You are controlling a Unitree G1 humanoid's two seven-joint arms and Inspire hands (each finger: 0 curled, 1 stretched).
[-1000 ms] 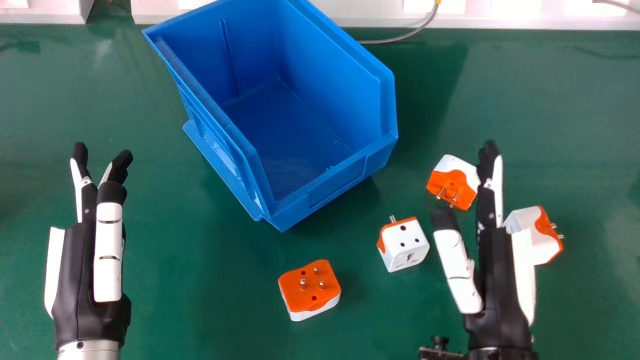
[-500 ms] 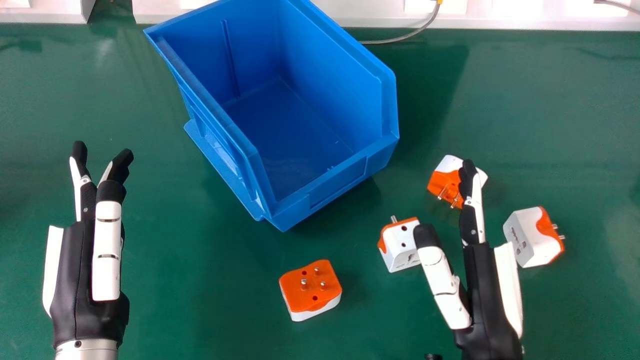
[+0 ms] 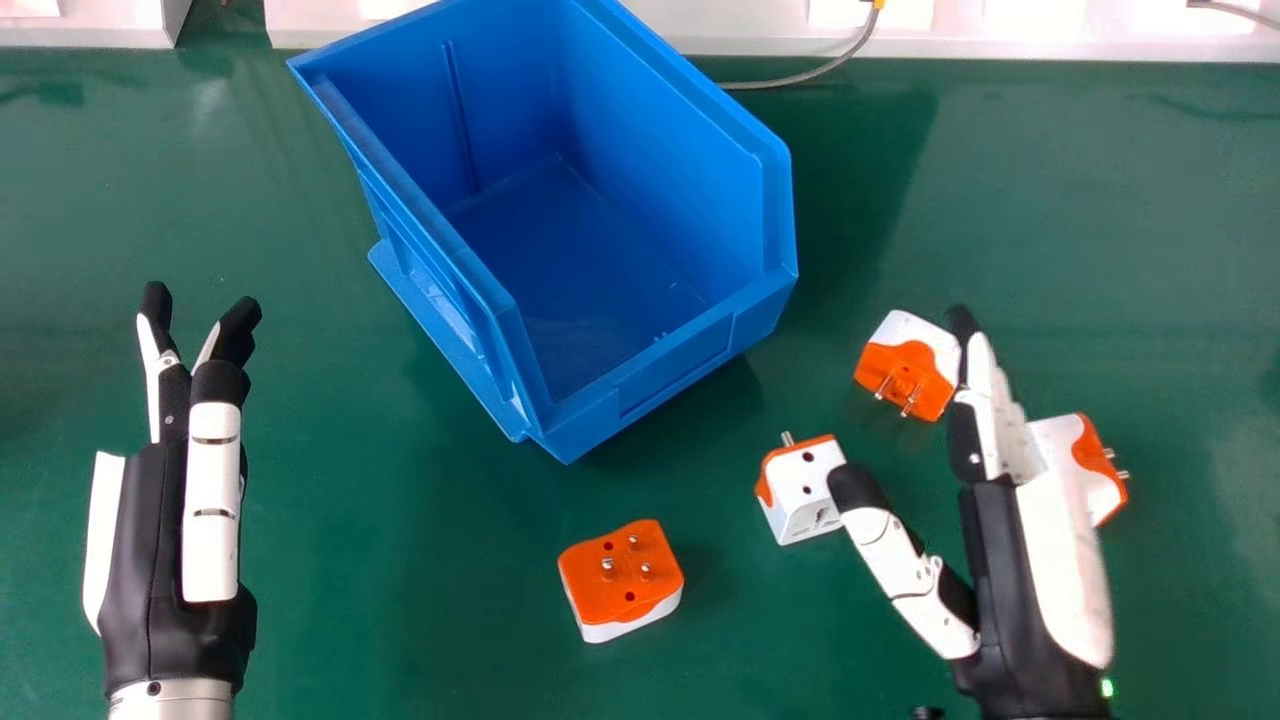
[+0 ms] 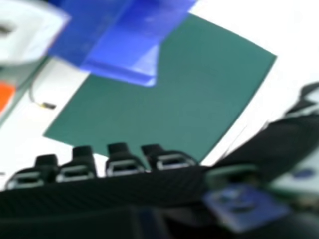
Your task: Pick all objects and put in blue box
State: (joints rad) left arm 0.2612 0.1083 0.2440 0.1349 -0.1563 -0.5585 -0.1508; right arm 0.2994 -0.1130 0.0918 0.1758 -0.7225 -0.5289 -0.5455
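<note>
Your right robot hand hangs well above the green worktop, fingers extended, thumb spread wide, nothing in its hold. At 10 o'clock from the palm, a white-faced adapter sits by the thumb tip; whether they touch, you cannot tell. At 11 o'clock, beside the fingertips, lies a two-pin adapter, and at 1 o'clock a side-lying adapter rests partly hidden behind the hand. An orange-topped adapter lies pins up at 9 o'clock. Farther out, toward 10 o'clock, the blue box stands open; well beyond at 9 o'clock is your left robot hand, fingers straight and holding nothing. All four adapters in sight are outside the box, leaving you four to pick and drop; the job appears to be at its start, the white-faced one likely first.
</note>
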